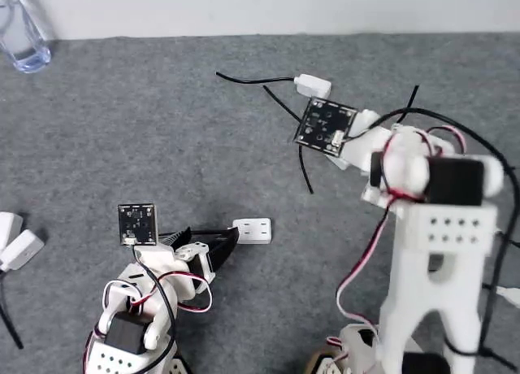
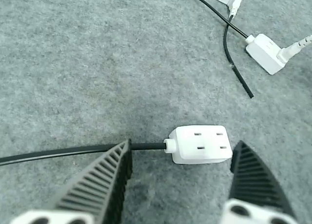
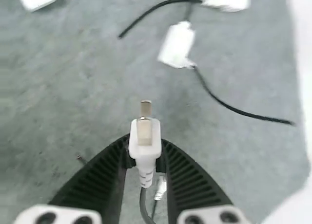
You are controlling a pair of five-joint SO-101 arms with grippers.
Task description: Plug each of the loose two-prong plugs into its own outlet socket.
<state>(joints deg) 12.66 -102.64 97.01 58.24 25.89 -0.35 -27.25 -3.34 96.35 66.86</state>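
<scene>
Nearby things: a clear vessel (image 1: 23,41) stands at a far corner of the grey worktop (image 1: 122,138); two white blocks (image 1: 16,242) lie at its left edge, kind unclear
Obstructions: a black cable (image 2: 58,153) runs from the near socket (image 2: 200,145) past one finger of the left gripper (image 2: 184,145); black cable loops lie around the far sockets (image 1: 313,85)
Counts: two arms; three white sockets on black cables; one plug held
Left gripper: fingers spread wide, just short of the near socket, not touching it
Right gripper (image 3: 145,146): clamped on the white two-prong plug (image 3: 145,131), held above the worktop; far sockets ahead, apart from it
</scene>
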